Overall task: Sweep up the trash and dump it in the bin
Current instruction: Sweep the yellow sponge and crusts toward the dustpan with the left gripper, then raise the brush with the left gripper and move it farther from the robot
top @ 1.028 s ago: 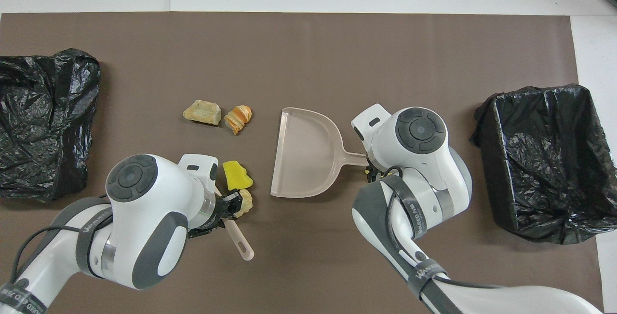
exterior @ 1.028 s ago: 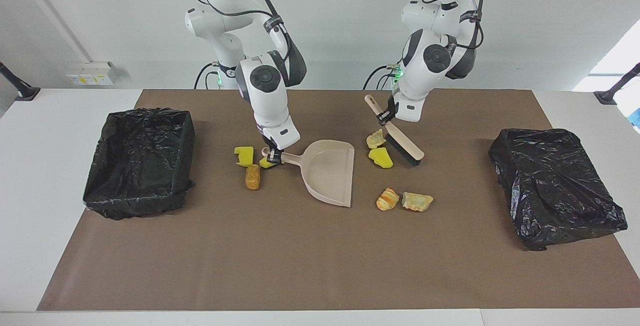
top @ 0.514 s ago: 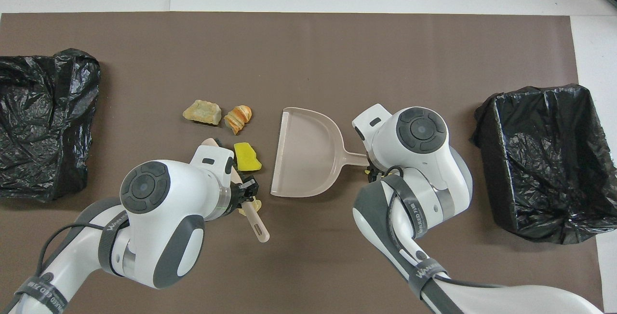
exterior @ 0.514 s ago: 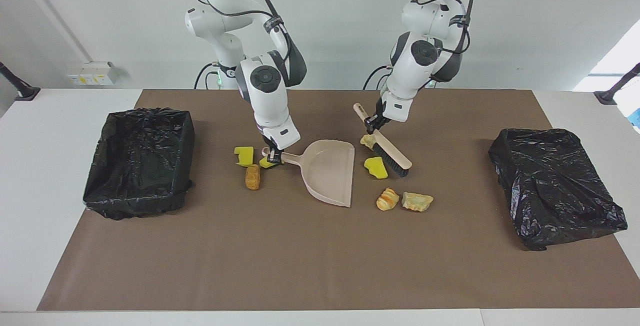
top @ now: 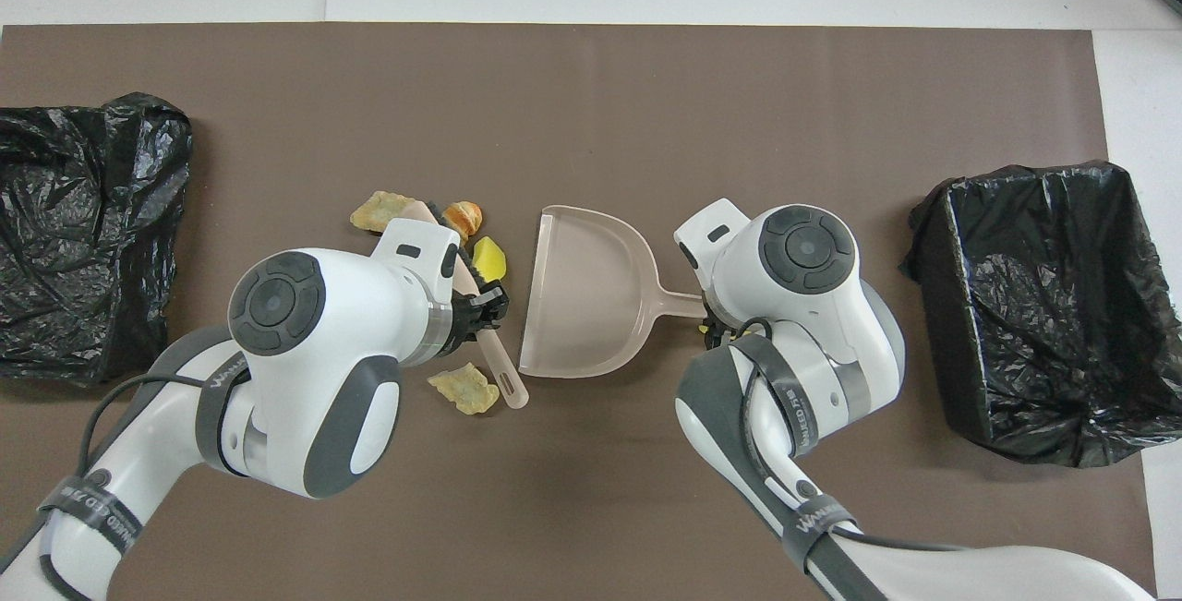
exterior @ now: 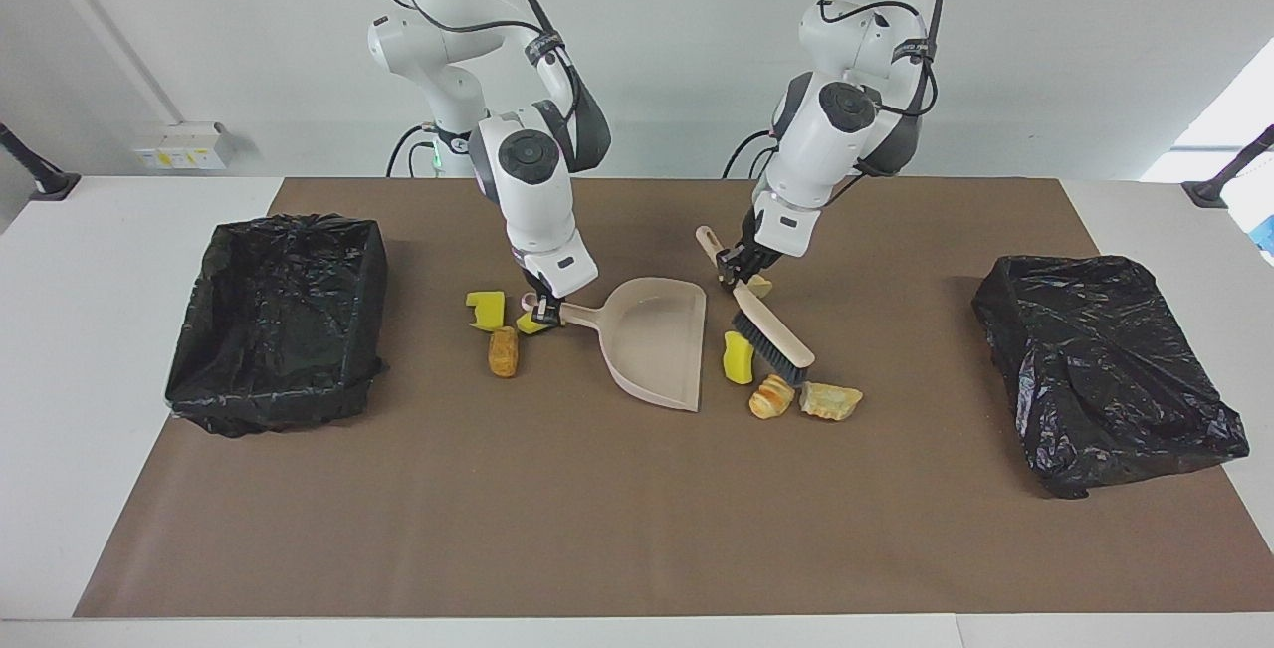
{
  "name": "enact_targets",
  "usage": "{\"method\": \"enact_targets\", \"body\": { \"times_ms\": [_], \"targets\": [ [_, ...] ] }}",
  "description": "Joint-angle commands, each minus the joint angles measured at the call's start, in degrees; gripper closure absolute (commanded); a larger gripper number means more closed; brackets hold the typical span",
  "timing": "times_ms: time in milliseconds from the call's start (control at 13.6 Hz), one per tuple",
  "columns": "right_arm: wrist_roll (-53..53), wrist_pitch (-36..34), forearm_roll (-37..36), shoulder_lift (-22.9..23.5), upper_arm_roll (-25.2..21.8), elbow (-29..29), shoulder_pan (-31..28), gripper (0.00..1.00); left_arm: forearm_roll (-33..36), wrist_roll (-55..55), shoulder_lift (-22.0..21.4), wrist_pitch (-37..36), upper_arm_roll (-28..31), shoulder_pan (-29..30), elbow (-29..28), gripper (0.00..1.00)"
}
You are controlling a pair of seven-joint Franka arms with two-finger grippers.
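Tabletop trash point(exterior: 738, 357) beside brush-holding jaws.

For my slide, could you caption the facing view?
Left gripper sweeps brush against trash beside right gripper's dustpan.

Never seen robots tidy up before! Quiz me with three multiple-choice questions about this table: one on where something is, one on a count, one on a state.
1. What is the left gripper shut on?
A. the brush
B. a bin bag
C. nothing

2. How many black-lined bins are on the table?
A. one
B. two
C. four

3. What does the dustpan hold?
A. three lumps
B. the brush
C. nothing yet

Answers:
1 A, its fingers clamp the brush handle.
2 B, one bin at the right arm's end, another bin at the left arm's.
3 C, its tray is bare; the right gripper holds its handle.
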Motion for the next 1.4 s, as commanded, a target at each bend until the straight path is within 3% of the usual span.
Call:
{"method": "enact_targets", "body": {
  "times_ms": [0, 441, 588, 808, 1322],
  "targets": [
    [-0.3, 1.4, -0.7, -0.1, 0.3, -1.3, 0.1, 1.00, 5.7, 9.3, 0.4, -6.6, 0.3, 4.9, 3.2, 1.00],
    [-1.0, 1.8, -0.7, -0.1, 0.4, -1.4, 1.6, 1.00, 14.6, 41.6, 3.4, -14.6, 0.3, 18.0, 7.2, 1.00],
    [-1.1, 1.7, -0.7, -0.1, 0.4, -1.4, 1.1, 1.00, 16.0, 43.3, 6.9, -15.0, 0.3, 18.3, 9.5, 1.00],
    [-1.1, 1.3, -0.7, -0.1, 0.4, -1.5, 0.6, 1.00, 17.9, 43.6, 13.8, -21.5, -0.2, 18.1, 18.0, 1.00],
    [-0.5, 1.3, -0.6, -0.1, 0.4, -1.5, 0.5, 1.00, 13.6, 44.1, 14.3, -19.7, -0.4, 14.7, 16.1, 1.00]
  ]
}}
